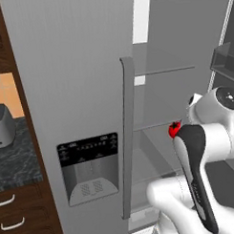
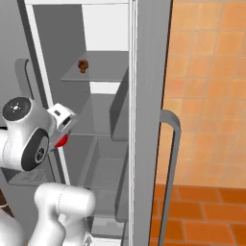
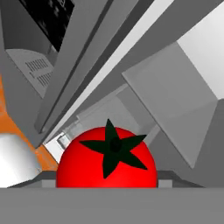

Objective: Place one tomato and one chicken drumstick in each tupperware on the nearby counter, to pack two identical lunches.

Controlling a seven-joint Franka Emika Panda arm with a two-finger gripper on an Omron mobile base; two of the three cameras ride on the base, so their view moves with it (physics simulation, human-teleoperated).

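Tomato [image 3: 107, 162], stem toward the hand camera, sits in the gripper [image 1: 179, 131], apparently clamped between its jaws, though the fingertips are hidden. It is held just in front of the open fridge's [image 1: 70, 92] middle shelves [image 2: 96, 127].

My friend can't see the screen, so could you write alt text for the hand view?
A bright red tomato with a dark green star-shaped stem sits close up at the bottom of the picture. Behind it, tilted, are grey fridge shelves and a fridge door's dispenser panel.
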